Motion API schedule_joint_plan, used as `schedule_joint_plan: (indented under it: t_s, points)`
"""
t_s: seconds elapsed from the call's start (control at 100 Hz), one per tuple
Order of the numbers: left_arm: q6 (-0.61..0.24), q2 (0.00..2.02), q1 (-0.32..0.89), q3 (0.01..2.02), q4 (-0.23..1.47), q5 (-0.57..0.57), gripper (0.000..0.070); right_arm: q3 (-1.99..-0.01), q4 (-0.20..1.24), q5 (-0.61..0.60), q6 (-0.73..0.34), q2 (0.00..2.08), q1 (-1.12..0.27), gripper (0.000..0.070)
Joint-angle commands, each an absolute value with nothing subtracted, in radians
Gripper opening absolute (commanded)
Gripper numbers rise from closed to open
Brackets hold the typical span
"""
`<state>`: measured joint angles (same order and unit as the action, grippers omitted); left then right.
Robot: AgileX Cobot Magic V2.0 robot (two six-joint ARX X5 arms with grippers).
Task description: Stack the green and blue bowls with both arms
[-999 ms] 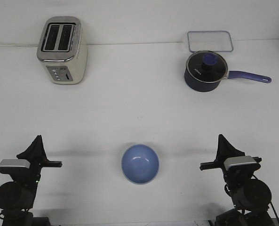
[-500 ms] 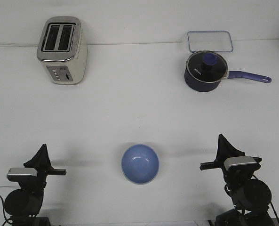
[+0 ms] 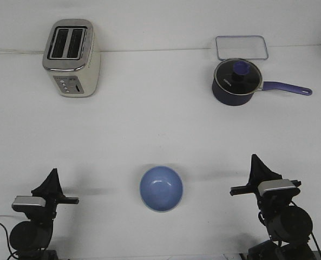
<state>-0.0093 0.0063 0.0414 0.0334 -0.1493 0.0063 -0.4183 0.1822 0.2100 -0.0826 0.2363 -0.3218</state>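
You are looking at a plain white bench [image 3: 149,130] running back to a white wall [image 3: 160,21], evenly lit.

Blue bowl [image 3: 161,188]: smooth, glossy, faint highlights inside. Table [image 3: 149,130]: matt white. Toaster [image 3: 71,58]: brushed metal top, cream sides. Saucepan [image 3: 237,82]: dark glossy body, glass lid. Behind the saucepan, container [image 3: 241,47]: clear plastic.

Light periwinkle blue bowl [image 3: 161,188], round, smooth, upright, hollow facing up, resting on the white table near its front edge, a pale rim showing beneath its lower edge, green bowl not distinguishable
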Motion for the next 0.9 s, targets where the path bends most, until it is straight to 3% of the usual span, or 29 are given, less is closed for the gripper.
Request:
schedule_joint_plan:
  t_s: [0.0,0.62,0.769,0.889]
  points:
    - [-0.017,0.008,0.041,0.014,-0.158,0.010,0.0012,-0.424,0.170,0.210,-0.078,0.236,-0.326,0.0000]
    - [-0.017,0.007,0.041,0.014,-0.159,0.010,0.0012,-0.424,0.167,0.211,-0.073,0.236,-0.326,0.0000]
    - [-0.017,0.007,0.041,0.014,-0.158,0.010,0.0012,-0.408,0.183,0.242,0.109,0.196,-0.285,0.0000]
    - [-0.017,0.007,0.041,0.014,-0.158,0.010,0.0012,-0.322,0.176,0.154,0.181,0.142,-0.160,0.0000]
